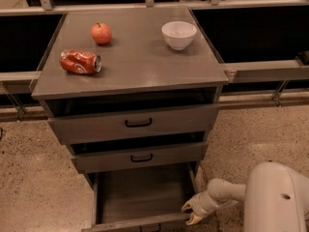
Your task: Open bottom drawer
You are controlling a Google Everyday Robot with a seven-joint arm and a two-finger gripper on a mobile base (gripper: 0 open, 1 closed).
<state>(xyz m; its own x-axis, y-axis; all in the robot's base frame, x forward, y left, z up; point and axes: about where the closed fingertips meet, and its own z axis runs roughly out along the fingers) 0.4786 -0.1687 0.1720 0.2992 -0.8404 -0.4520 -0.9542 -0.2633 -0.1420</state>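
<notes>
Three things sit on the grey counter (140, 64). Farthest left is a crushed red soda can (79, 62), lying on its side; its label is too blurred to read. Just behind it and to the right is a red apple (101, 33), and well apart on the right side stands a white bowl (179, 35), upright, its empty inside visible from this angle.

Below the counter the unit steps inward through three grey drawers. The top drawer (137, 123) is the widest and the middle drawer (140, 157) is narrower. Each has a black loop handle at its centre and a dark gap above its front, so what they hold cannot be seen. The bottom drawer (142, 192), the narrowest, is at the foot of the unit and pulled well out toward the camera, showing a bare grey floor inside. Its front panel is cut off by the lower edge of the view, and only a sliver of its black handle shows there.

At that drawer's front right corner is the pincer (191, 212), pale yellowish, right against the drawer's side and front. It is partly open; whether it is clamped on the panel cannot be told from here. A white arm (223, 191) runs from it to the right and joins a large white shell (277, 197), which is cut off at the lower right corner. Speckled flooring (29, 187) surrounds the unit.
</notes>
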